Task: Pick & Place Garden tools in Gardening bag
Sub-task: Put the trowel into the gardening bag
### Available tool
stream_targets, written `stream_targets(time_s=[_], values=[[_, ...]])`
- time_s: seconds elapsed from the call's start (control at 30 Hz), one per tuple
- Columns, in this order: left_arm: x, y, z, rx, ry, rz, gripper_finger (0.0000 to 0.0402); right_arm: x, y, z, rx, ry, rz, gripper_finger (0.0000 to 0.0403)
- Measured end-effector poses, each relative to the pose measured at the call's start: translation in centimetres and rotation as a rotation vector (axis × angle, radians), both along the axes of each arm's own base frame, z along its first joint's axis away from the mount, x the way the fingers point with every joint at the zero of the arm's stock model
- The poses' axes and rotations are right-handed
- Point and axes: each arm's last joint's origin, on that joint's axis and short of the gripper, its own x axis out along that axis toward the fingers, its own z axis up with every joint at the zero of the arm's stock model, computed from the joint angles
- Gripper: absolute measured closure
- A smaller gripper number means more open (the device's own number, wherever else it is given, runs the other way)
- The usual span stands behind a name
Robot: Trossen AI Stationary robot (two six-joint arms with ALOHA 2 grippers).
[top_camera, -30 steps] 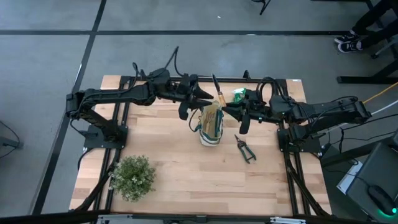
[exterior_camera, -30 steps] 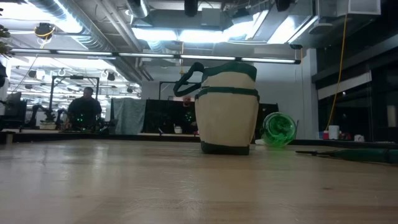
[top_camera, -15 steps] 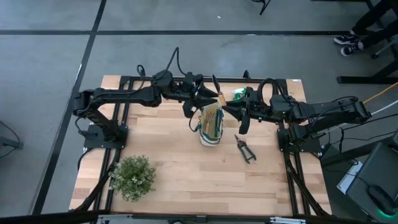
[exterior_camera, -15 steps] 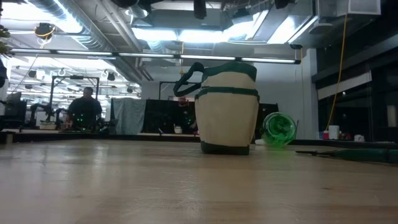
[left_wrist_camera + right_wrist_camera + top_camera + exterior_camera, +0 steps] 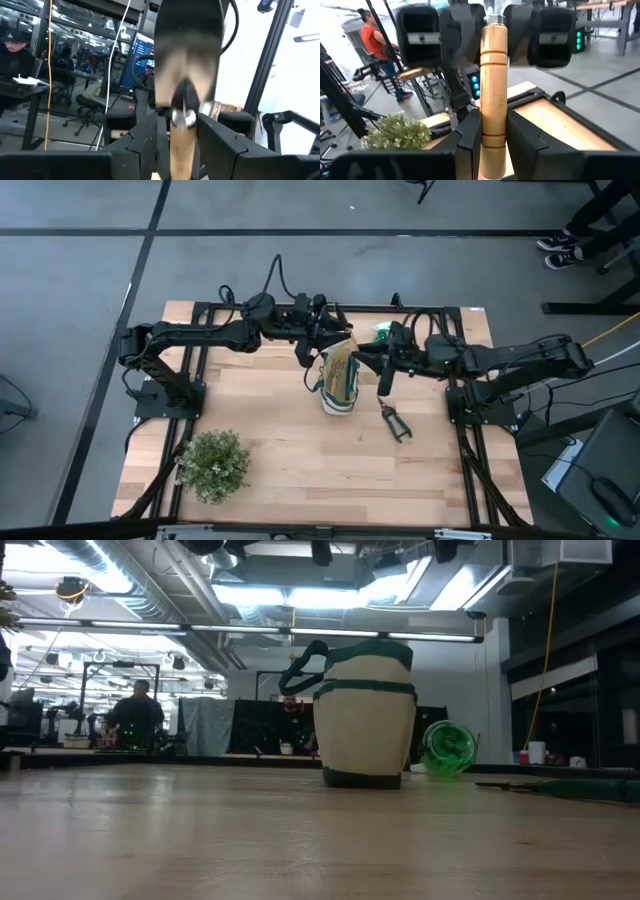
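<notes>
Overhead, both grippers meet above the bag: left gripper fingers clamp the trowel, right gripper fingers clamp its wooden handle.

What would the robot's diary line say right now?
left fingers: shut on trowel | right fingers: shut on wooden handle | both: by gardening bag | shears, spray bottle: on table

Grey floor with dark seams, ceiling strip lights, distant workbenches
</notes>
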Motion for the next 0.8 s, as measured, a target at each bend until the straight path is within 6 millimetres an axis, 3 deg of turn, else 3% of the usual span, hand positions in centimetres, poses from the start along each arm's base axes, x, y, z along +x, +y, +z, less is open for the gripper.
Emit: stream_targets(time_s=[0.37,0.63,0.8], values=[[0.0,0.0,-0.1,-0.003,0.016,-0.011,0.0274,1.3,-0.7,-0.8,0.02,0.005,-0.026,0.0326],[0.1,0.0,-0.5,-0.032,0.056,-0.023,0.0333,1.3,-0.8,-0.9,0.019,0.014,-0.026,0.0326],[0.1,0.0,-0.6,-0.026,0.064,-0.048,0.0336,1.3,-0.8,-0.9,0.019,0.018,-0.025,0.0326]])
